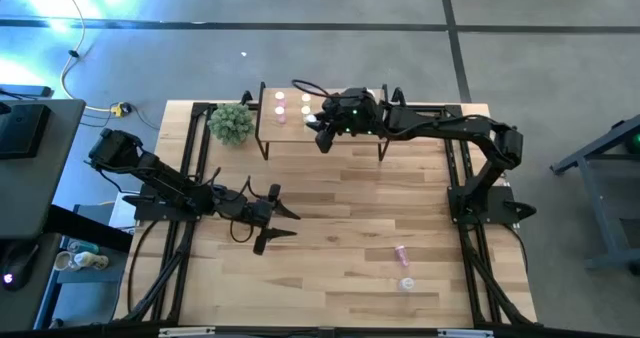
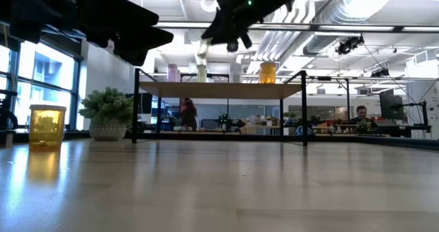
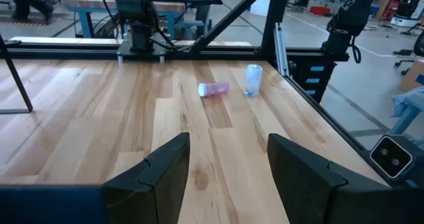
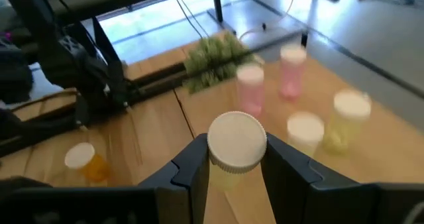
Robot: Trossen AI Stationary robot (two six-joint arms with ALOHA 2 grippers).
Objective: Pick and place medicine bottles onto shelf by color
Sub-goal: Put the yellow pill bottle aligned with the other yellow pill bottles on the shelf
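Yellow-green bottle (image 4: 232, 159), light, slick plastic, pinched below its white cap by right gripper (image 4: 232, 171) above shelf (image 1: 345, 138). Best gripped mid-body, gently. Left gripper (image 3: 228, 164) spread, idle over table.

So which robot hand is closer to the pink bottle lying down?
Left. The left gripper hovers mid-table, facing the pink bottle; the right gripper is far off over the shelf.
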